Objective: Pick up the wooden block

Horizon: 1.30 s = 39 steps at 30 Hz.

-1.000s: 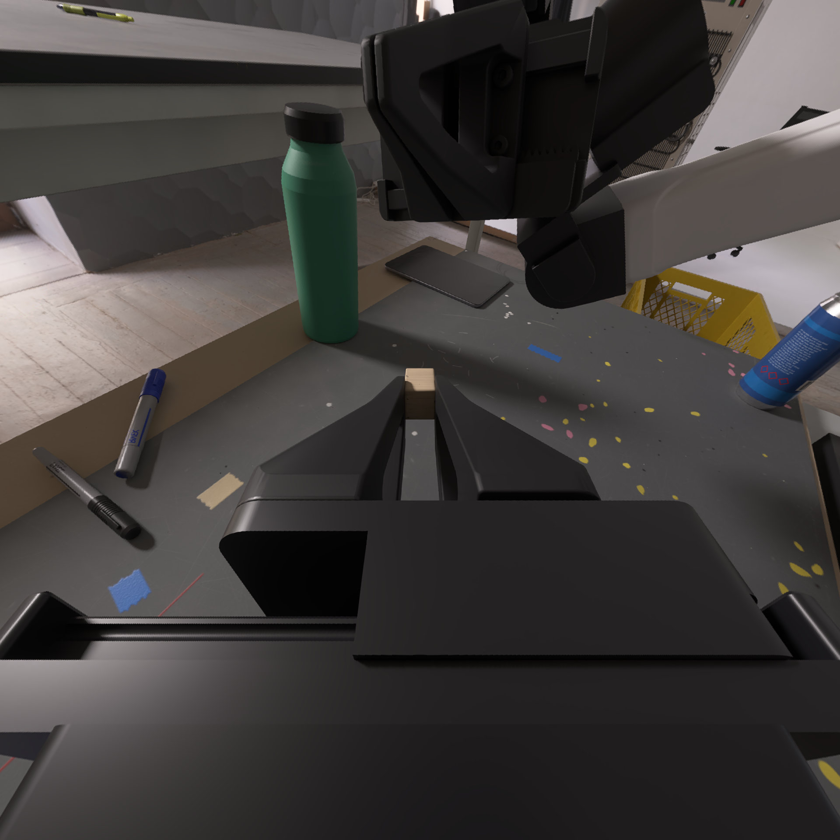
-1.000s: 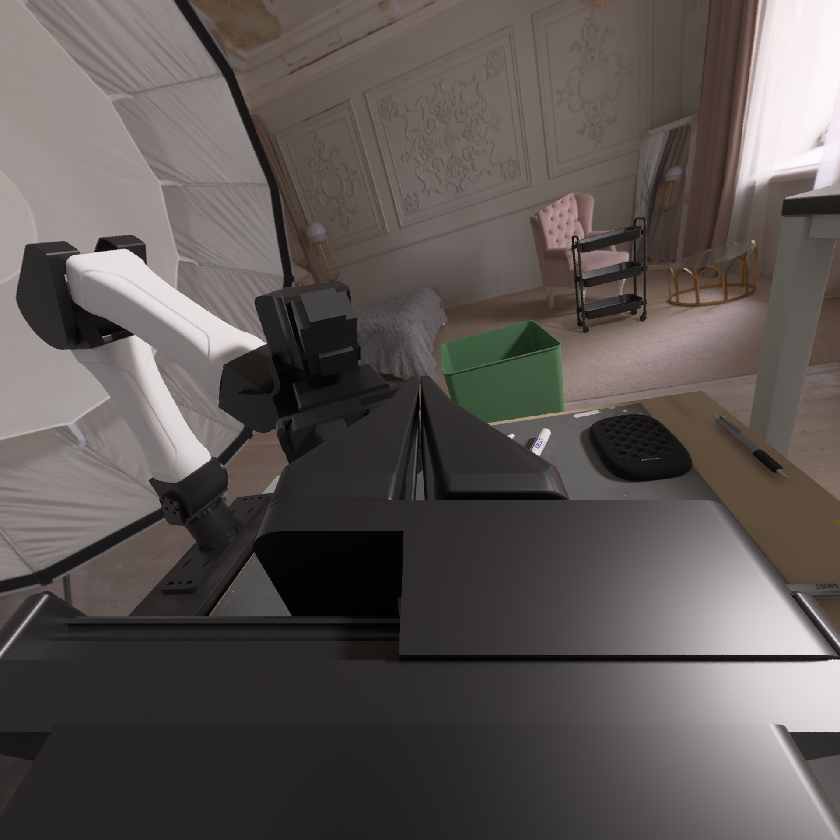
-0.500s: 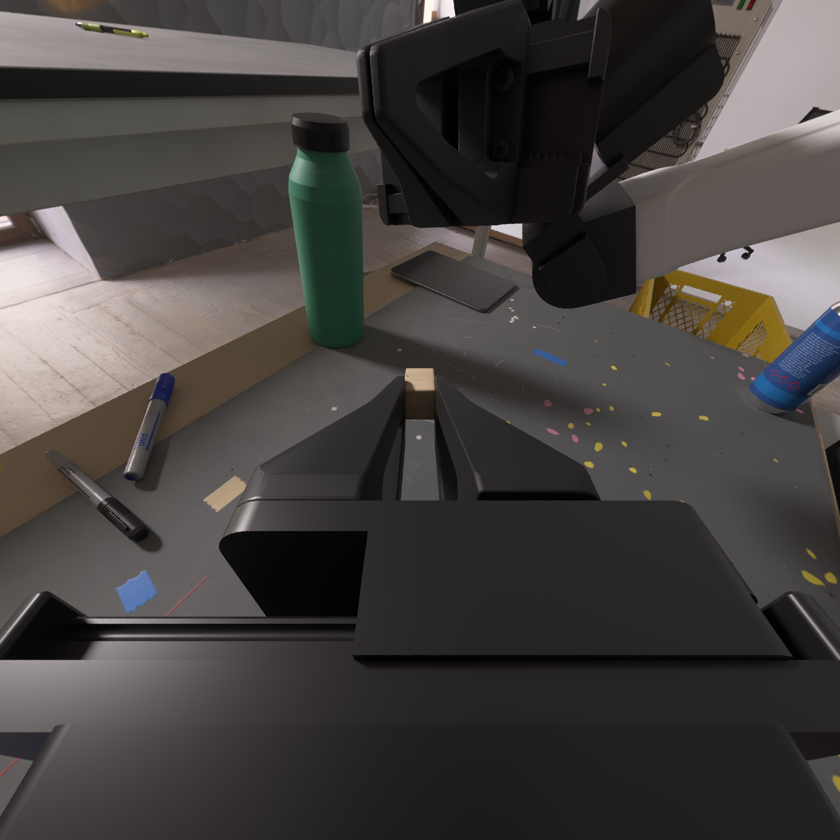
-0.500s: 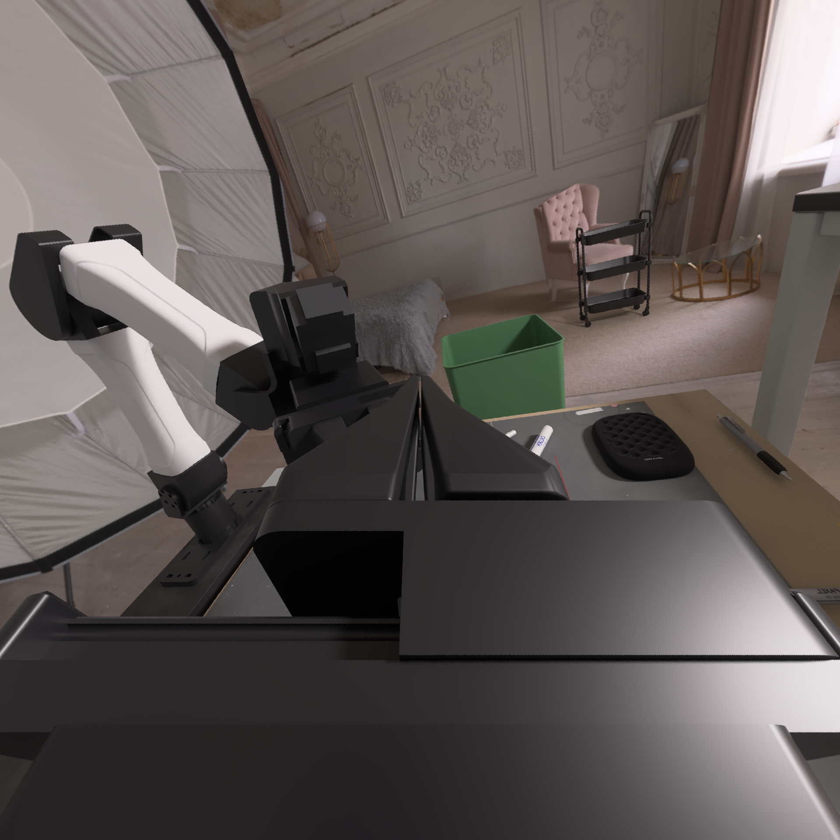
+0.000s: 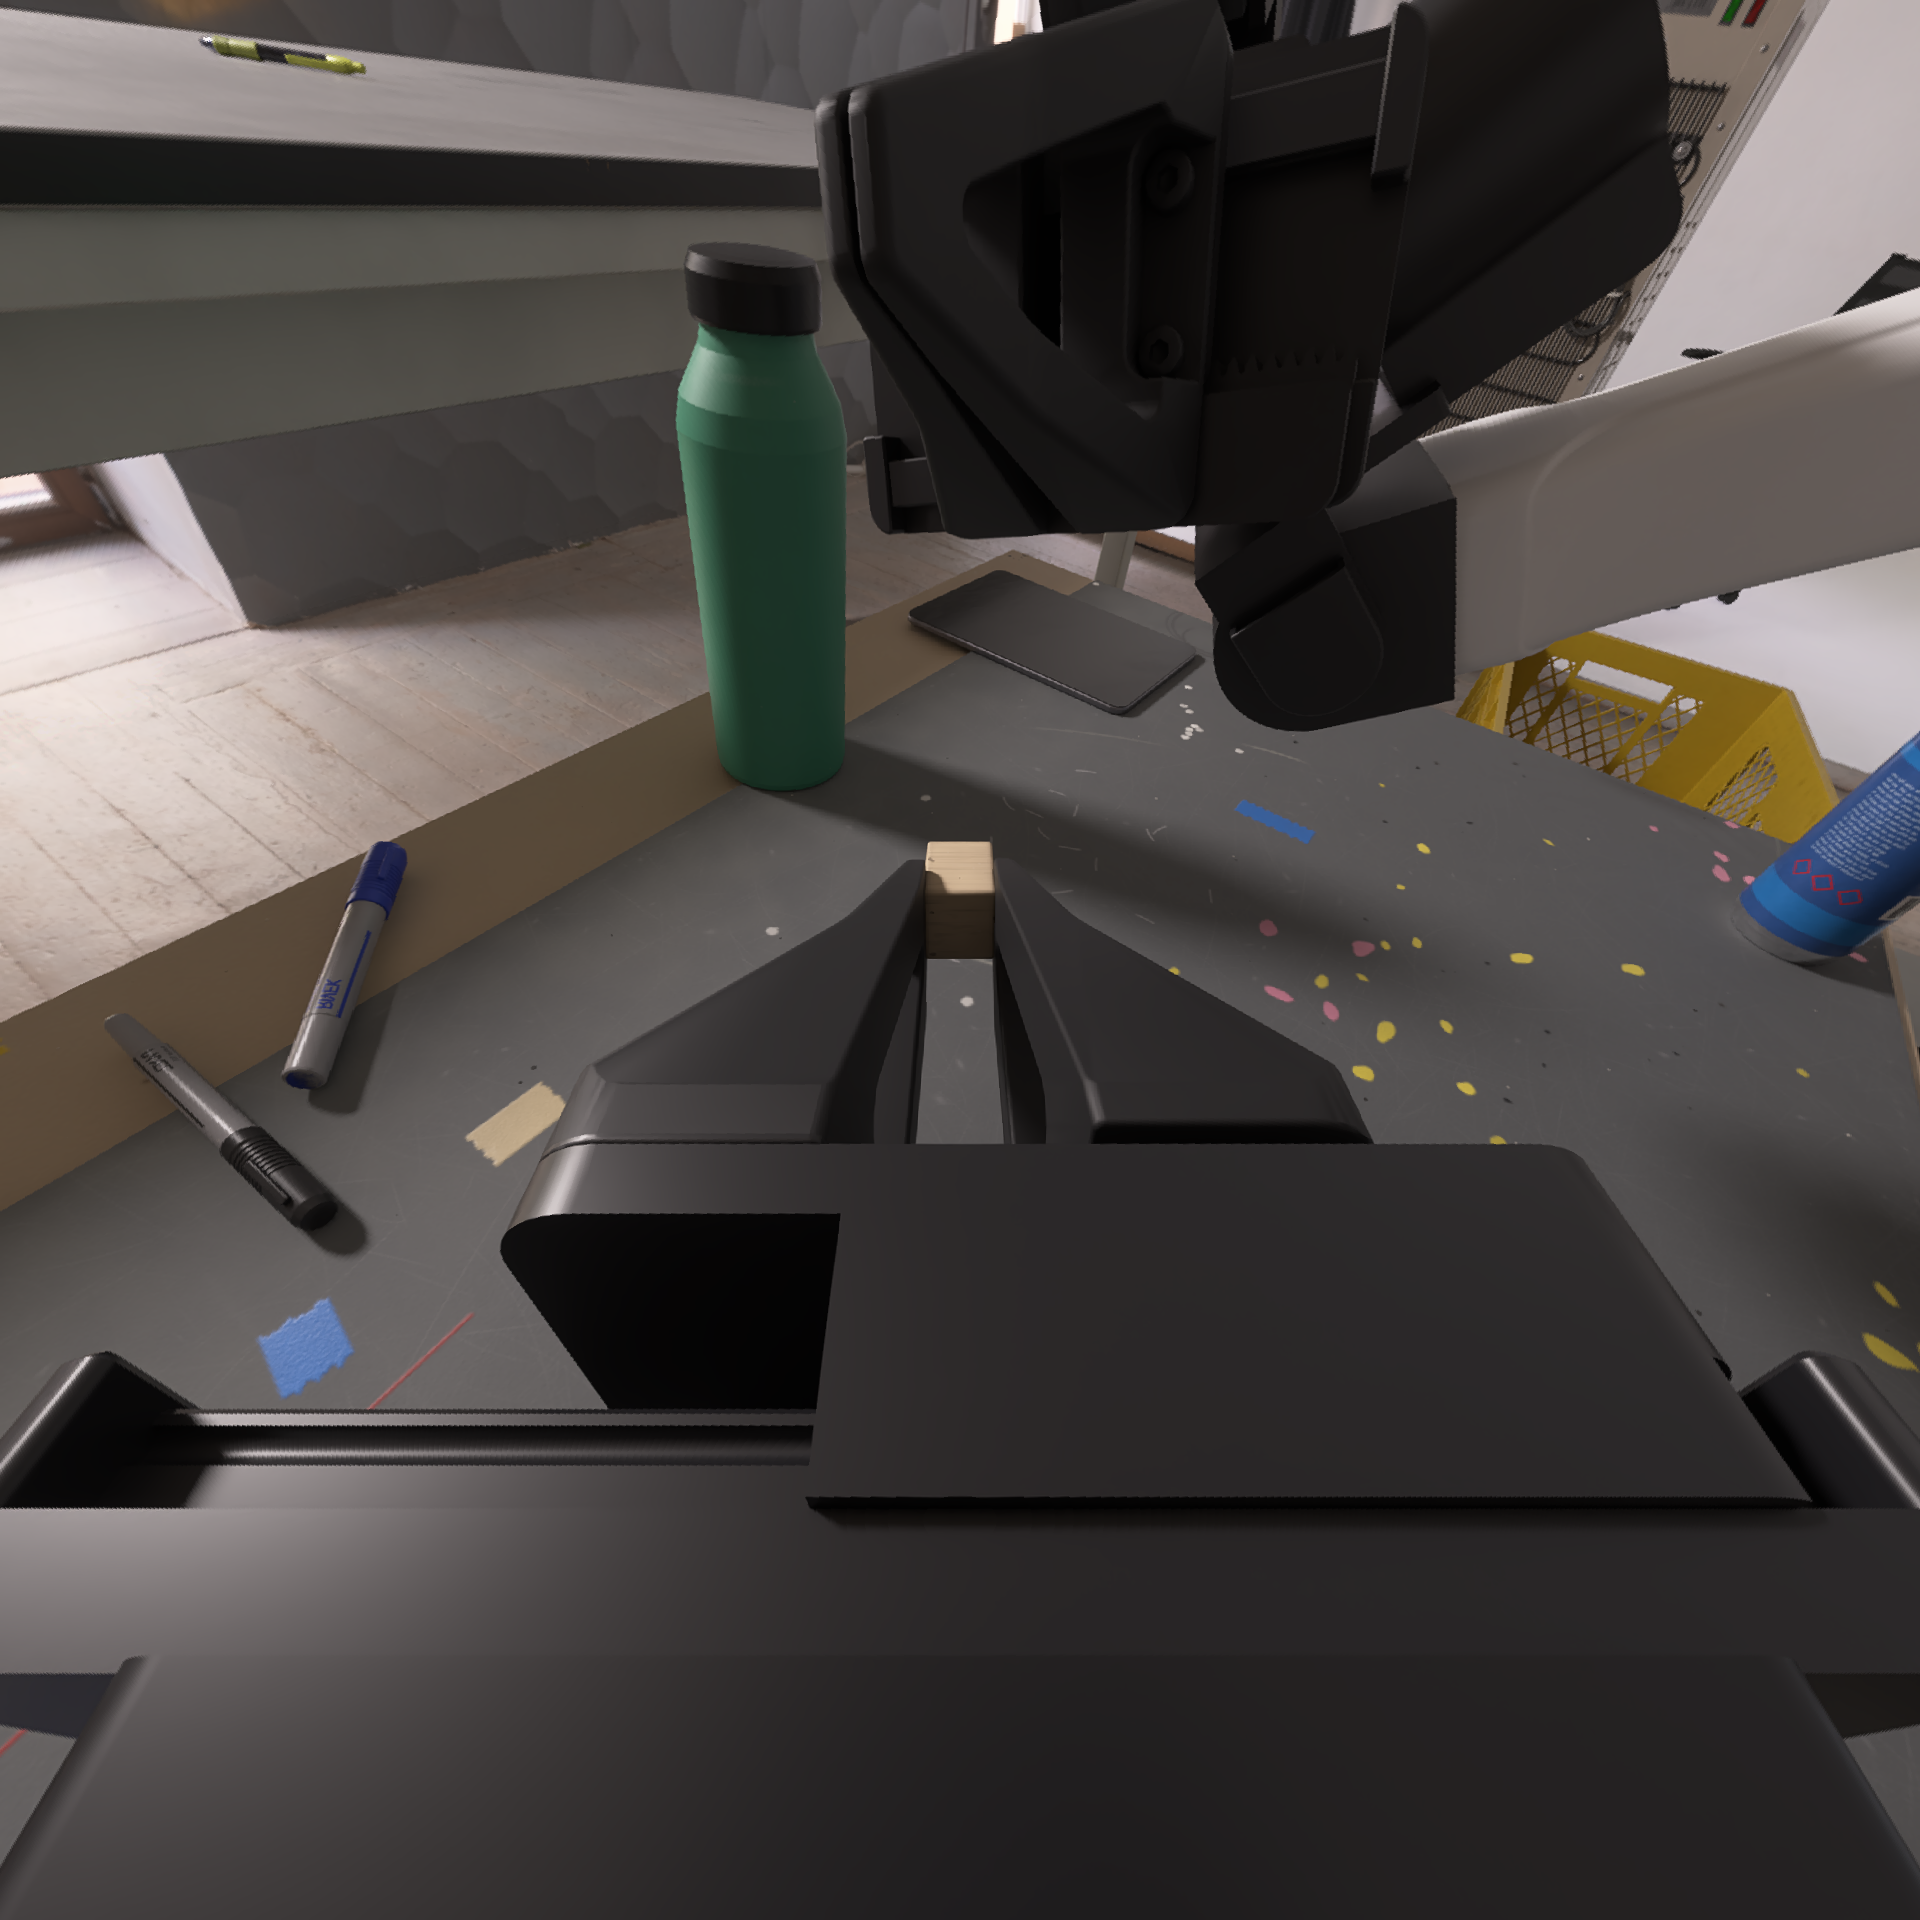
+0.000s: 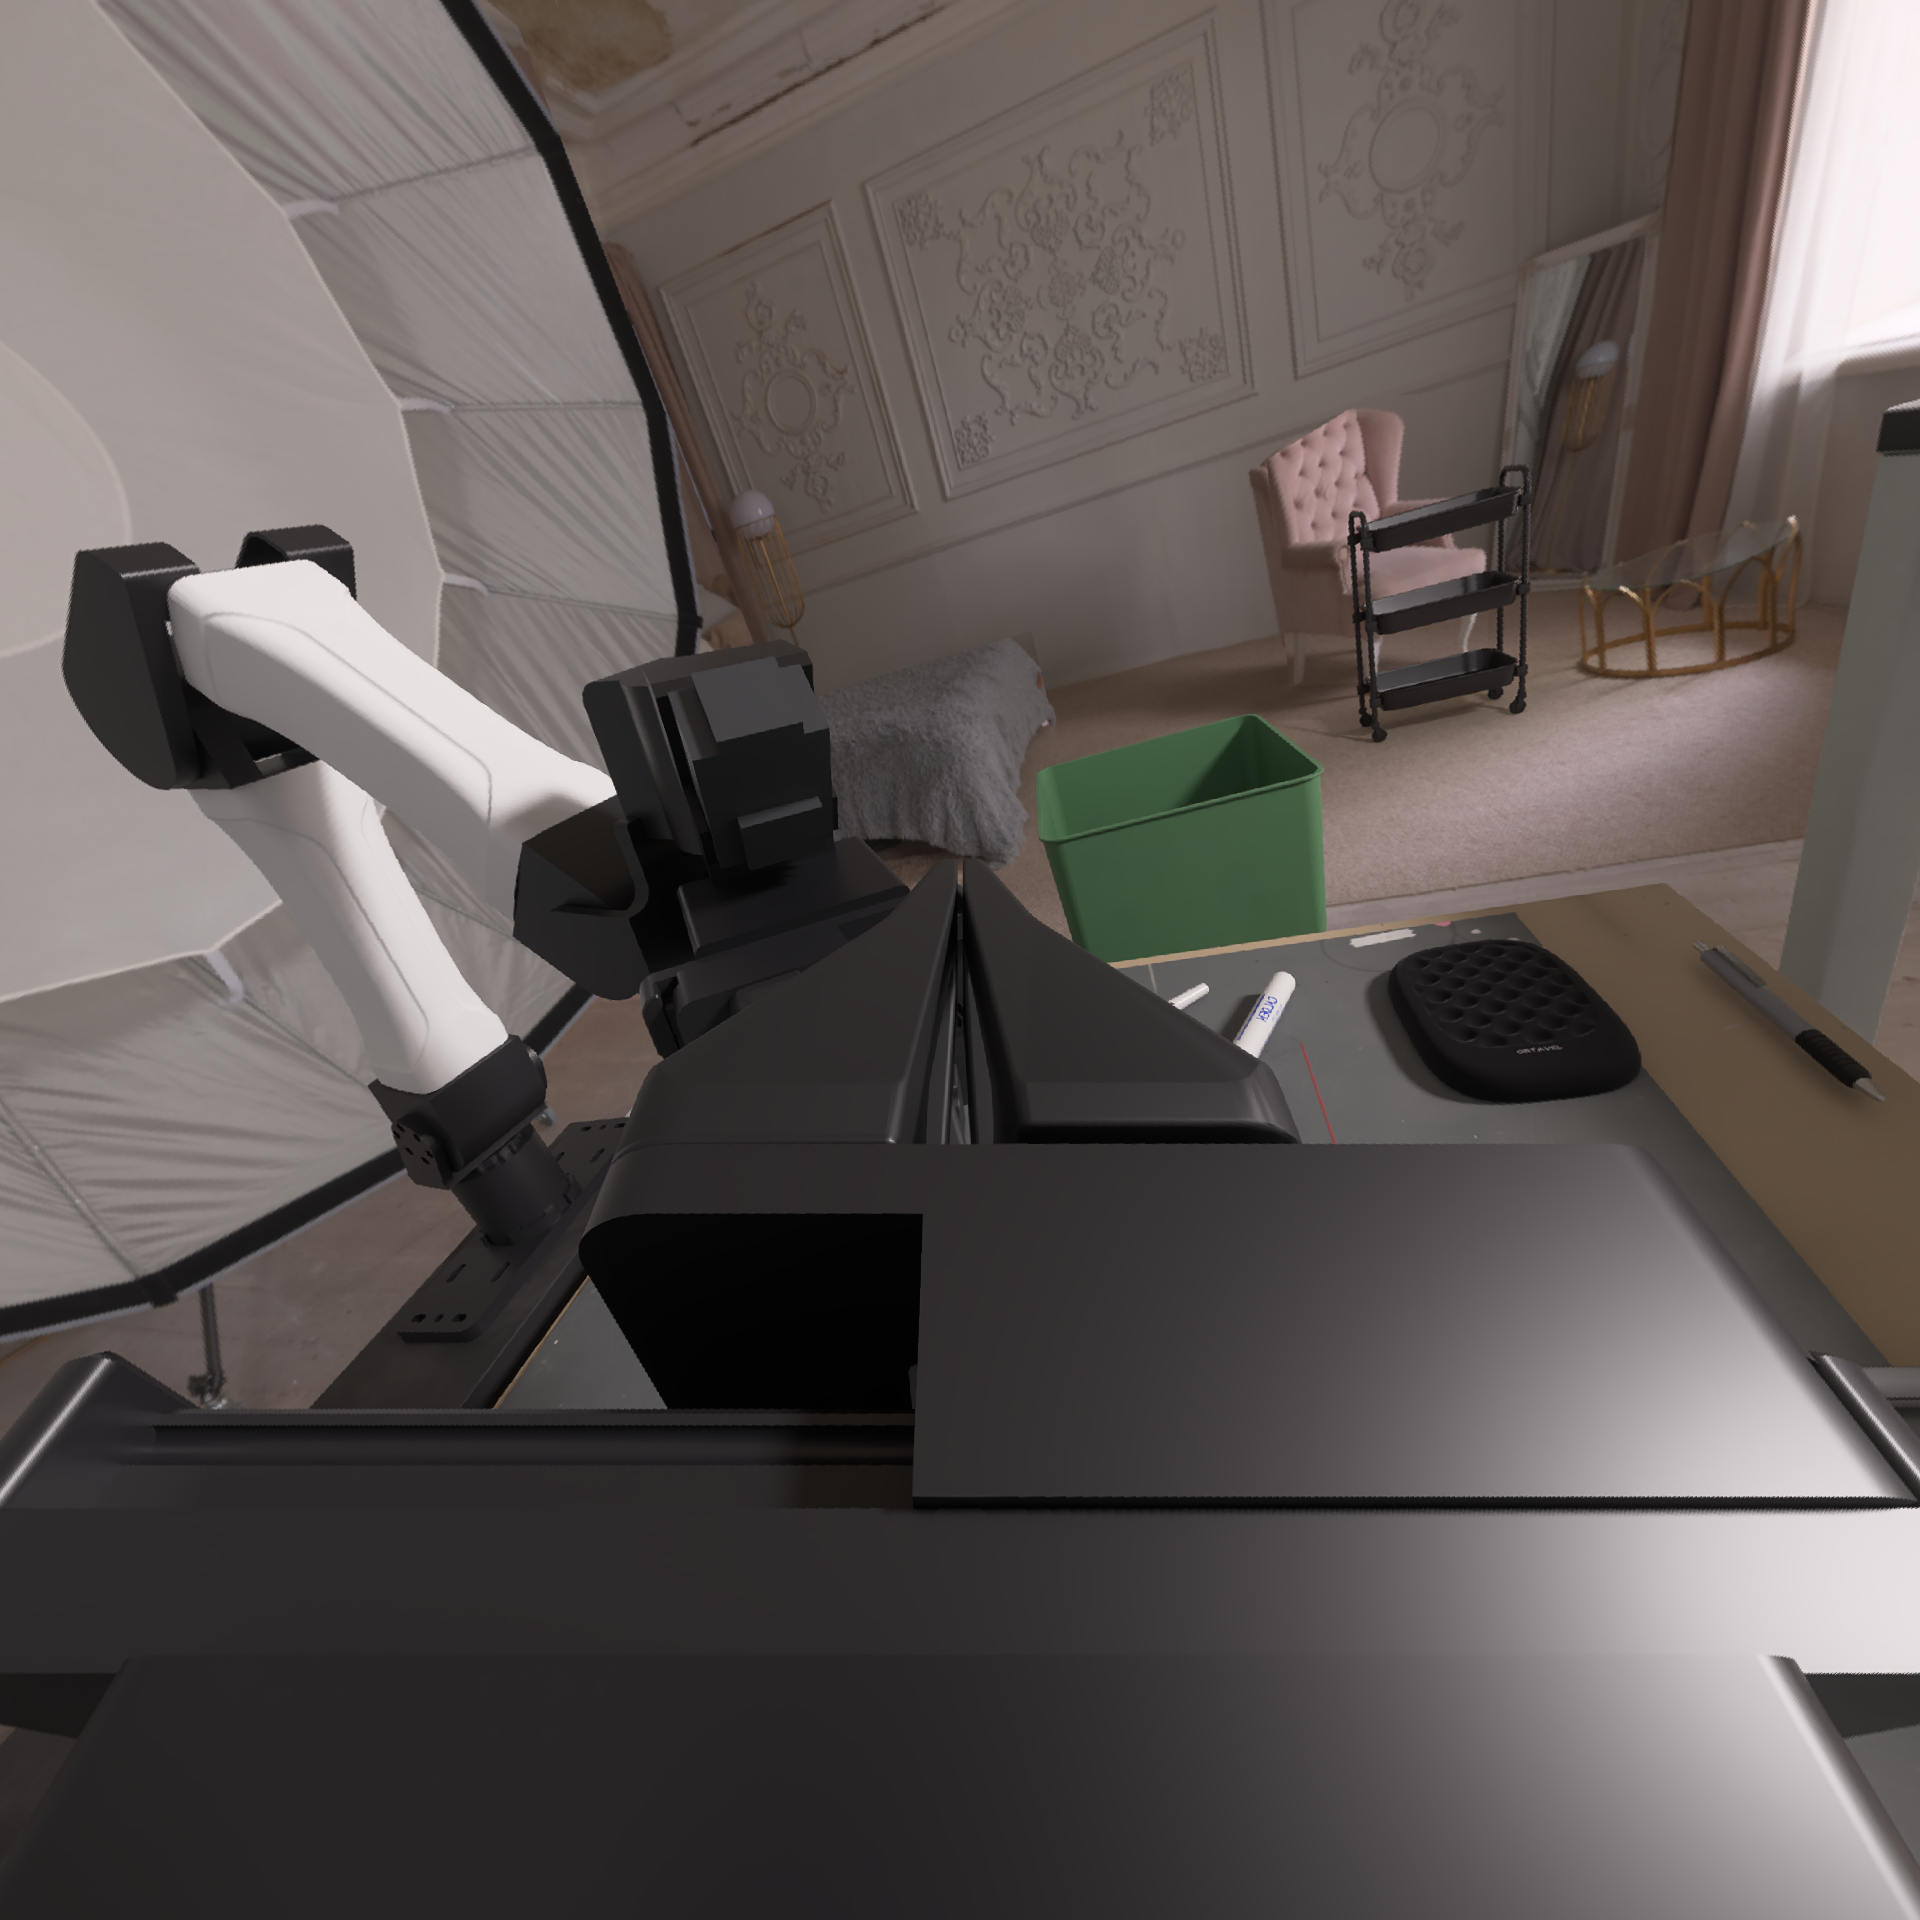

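The small light wooden block [image 5: 957,873] sits between the fingertips of my left gripper [image 5: 958,920], which is shut on it and holds it above the grey table [image 5: 1143,914]. The right arm's gripper body [image 5: 1195,312] hangs large over the far side of the table in the left wrist view. In the right wrist view my right gripper [image 6: 961,883] is shut with the fingers pressed together and nothing between them. The left arm [image 6: 416,790] shows beyond it at the left; the block is hidden there.
A green bottle [image 5: 764,540] stands just beyond the block, with a dark phone [image 5: 1049,639] behind it. A blue marker [image 5: 343,966] and black pen [image 5: 218,1122] lie left; a blue spray can [image 5: 1849,862] lies right. A black wrist rest [image 6: 1507,1018] and white marker [image 6: 1262,1008] lie on the other side.
The left gripper still has the block in it; the table items have drifted right. The right wrist view shifted slightly.
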Tool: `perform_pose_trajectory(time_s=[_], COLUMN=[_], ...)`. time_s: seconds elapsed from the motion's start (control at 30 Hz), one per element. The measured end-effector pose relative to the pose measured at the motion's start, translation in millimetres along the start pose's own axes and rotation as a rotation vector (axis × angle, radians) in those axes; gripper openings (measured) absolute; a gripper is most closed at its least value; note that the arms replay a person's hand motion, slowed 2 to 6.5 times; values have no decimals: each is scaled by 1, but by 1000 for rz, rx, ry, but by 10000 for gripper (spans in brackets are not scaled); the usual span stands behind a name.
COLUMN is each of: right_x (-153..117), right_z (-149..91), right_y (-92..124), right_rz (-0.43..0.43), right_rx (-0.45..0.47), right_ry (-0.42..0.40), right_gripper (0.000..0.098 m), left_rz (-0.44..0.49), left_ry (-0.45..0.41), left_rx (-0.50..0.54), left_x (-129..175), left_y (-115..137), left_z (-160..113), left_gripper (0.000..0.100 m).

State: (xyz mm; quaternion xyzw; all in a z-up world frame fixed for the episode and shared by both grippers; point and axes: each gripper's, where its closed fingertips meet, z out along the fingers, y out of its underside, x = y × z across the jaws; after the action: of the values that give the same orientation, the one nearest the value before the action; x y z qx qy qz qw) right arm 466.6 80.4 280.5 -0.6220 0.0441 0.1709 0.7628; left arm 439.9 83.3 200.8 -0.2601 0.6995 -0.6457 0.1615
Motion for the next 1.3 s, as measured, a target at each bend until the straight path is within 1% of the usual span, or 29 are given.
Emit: perform_pose_trajectory(time_s=[0.33, 0.87, 1.3], right_x=[3, 5, 6], right_z=[1, 1, 1], right_y=[7, 10, 12], right_rz=[-33, -24, -8], right_rx=[-59, -72, -87], right_ry=[28, 36, 33], right_gripper=[9, 9, 10], left_rz=[-19, -32, -62], left_ry=[-7, -11, 1], left_rx=[2, 0, -1], left_x=[-2, -4, -4], left_y=[3, 5, 6], left_z=[1, 2, 3], left_gripper=[106, 106, 106])
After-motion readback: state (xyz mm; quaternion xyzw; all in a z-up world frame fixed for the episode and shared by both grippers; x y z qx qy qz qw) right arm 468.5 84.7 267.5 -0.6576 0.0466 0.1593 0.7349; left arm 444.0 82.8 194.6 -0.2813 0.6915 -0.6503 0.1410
